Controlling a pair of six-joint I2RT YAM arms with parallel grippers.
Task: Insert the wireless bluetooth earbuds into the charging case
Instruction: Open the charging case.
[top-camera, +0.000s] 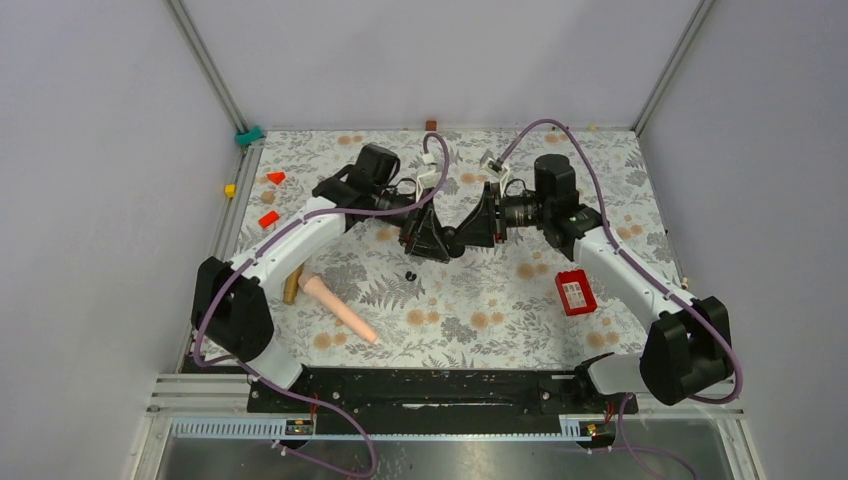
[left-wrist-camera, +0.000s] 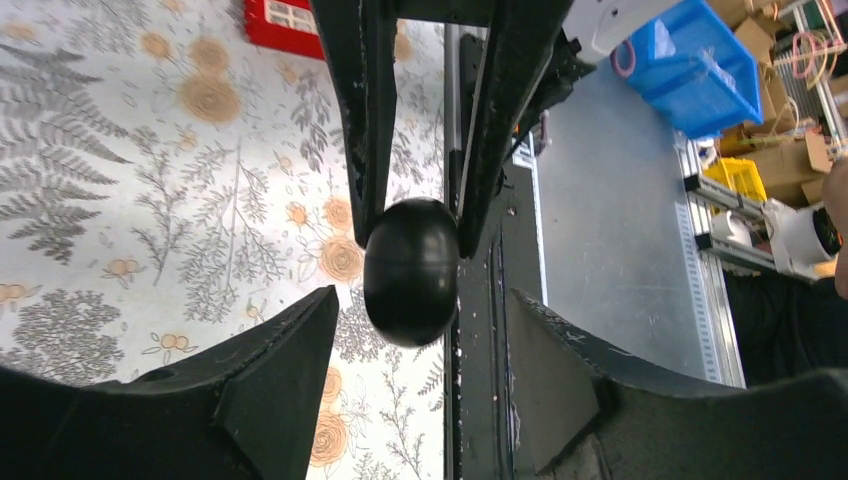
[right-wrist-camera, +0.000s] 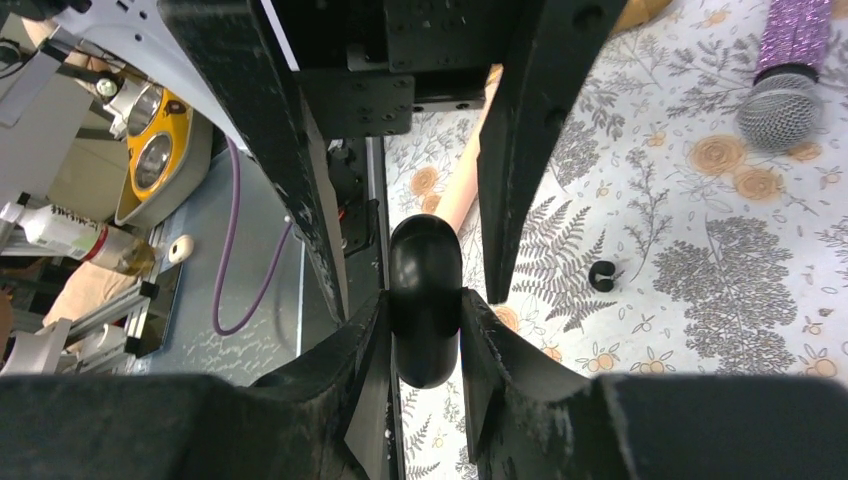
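Note:
A glossy black, egg-shaped charging case (right-wrist-camera: 425, 285) hangs above the table, pinched between the jaws of my right gripper (right-wrist-camera: 424, 322). In the left wrist view the case (left-wrist-camera: 410, 270) sits just ahead of my left gripper (left-wrist-camera: 418, 325), which is open, its jaws apart on either side and clear of the case. The two grippers meet tip to tip at mid-table: left gripper (top-camera: 440, 245), right gripper (top-camera: 468, 238). One tiny black earbud (top-camera: 410, 275) lies loose on the floral cloth just in front of them, also seen as an earbud (right-wrist-camera: 601, 275) in the right wrist view.
A red box (top-camera: 575, 292) lies near the right arm. A pink microphone (top-camera: 338, 308) and a gold piece (top-camera: 292, 285) lie front left; a purple glitter microphone (right-wrist-camera: 785, 80) is close by. Small red blocks (top-camera: 275, 177) sit at the far left edge.

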